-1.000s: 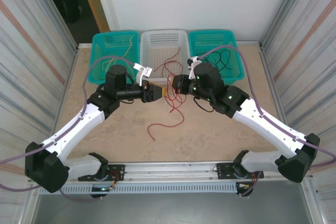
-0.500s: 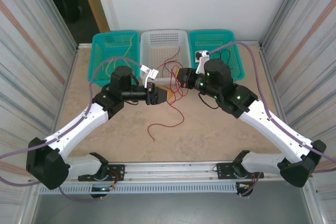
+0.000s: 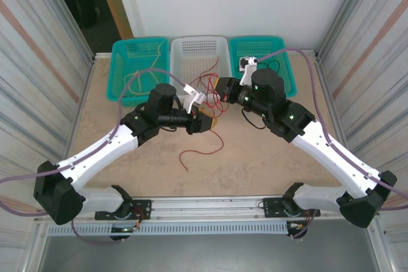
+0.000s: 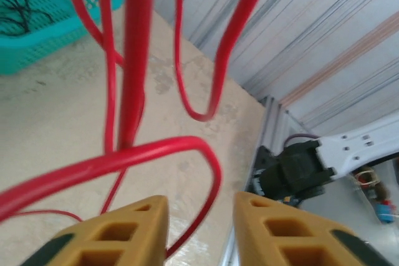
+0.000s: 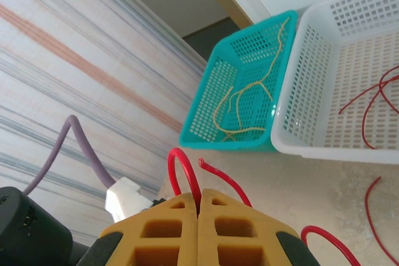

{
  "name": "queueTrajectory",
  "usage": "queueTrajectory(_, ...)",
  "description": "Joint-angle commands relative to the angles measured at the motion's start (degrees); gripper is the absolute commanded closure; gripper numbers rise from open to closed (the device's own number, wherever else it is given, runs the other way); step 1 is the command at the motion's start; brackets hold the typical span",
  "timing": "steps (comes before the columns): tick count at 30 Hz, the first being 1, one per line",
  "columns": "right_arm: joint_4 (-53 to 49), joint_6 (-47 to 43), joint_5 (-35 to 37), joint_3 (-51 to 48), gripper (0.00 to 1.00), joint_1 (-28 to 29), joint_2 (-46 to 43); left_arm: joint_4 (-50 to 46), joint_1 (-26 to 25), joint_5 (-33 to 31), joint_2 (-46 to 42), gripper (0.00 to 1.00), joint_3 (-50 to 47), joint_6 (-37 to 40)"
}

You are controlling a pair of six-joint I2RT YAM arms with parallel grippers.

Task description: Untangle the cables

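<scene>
The red cables point(image 3: 209, 85) hang in a tangle between my two grippers, and one strand trails onto the table point(image 3: 199, 152). My right gripper point(image 3: 220, 86) is held in front of the white basket, shut on a red cable point(image 5: 184, 175) that loops out from between its tips point(image 5: 198, 200). My left gripper point(image 3: 205, 121) sits lower and nearer, open. A red loop point(image 4: 209, 172) runs through the gap between its fingers point(image 4: 118, 232), touching neither. More red strands point(image 4: 136, 54) hang close before that camera. Yellow cables point(image 5: 249, 95) lie in the left teal basket, black cables point(image 3: 273, 68) in the right one.
Three baskets line the far edge: teal on the left point(image 3: 125, 49), white in the middle point(image 3: 199, 48) with red wire inside, teal on the right point(image 3: 284, 48). Ribbed metal walls close both sides. A rail point(image 3: 210, 205) runs along the near edge between the arm bases.
My left gripper has moved right and nearer, and its jaws have narrowed. My right gripper has pulled back toward the baskets with the red cable, stretching the tangle.
</scene>
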Motion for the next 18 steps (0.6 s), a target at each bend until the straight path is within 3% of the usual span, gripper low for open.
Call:
queueTrajectory(1, 1.52, 1.96, -1.42, 1.66, 1.00, -1.05, -1.49, -1.39, 0.06, -6.06, 0.91, 0.82, 0.98, 2.78)
queueTrajectory(4, 2.65, 4.91, -4.33, -0.06, 1.00, -4.69, -3.36, -1.67, 0.05, -10.06, 0.77, 1.00, 0.05, 2.75)
queueTrajectory(9, 3.89, 9.15, -9.94, -3.05, 1.00, -13.53, -7.83, -1.14, 1.22, -19.65, -4.98, 1.00, -5.09, 2.20)
queueTrajectory(18, -3.24, 8.82, -12.08, -5.05, 1.00, -22.63, -14.11, -0.69, 17.82, -17.74, -10.39, 1.00, -9.11, -7.62)
